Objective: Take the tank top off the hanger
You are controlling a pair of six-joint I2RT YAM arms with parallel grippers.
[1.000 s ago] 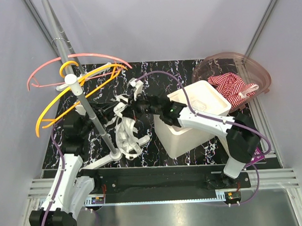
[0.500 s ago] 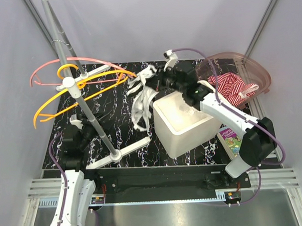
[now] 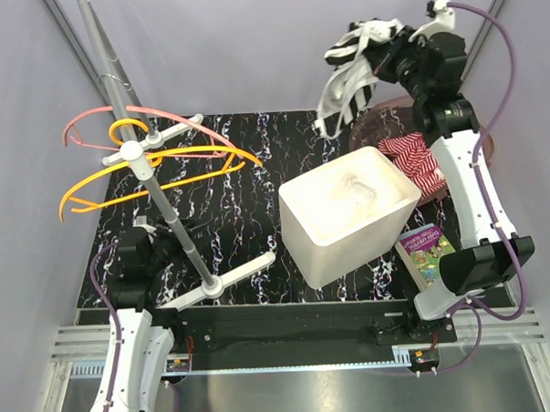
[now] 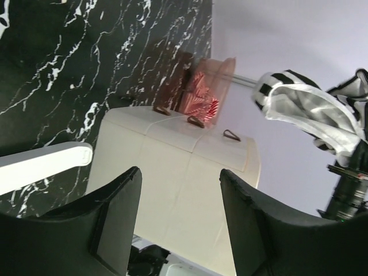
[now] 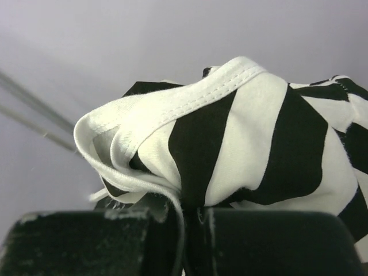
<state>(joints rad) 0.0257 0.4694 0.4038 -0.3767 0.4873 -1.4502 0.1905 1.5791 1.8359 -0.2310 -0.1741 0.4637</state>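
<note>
Our right gripper, pinching the top, has risen far right since before; hangers bare; left gripper spread.

The rack pole and orange hangers crowd the left; the white bin fills the right. Between them the black mat lies open — pinched at the near end by the rack's white foot. The tank top dangles over the far-right corner.
</note>
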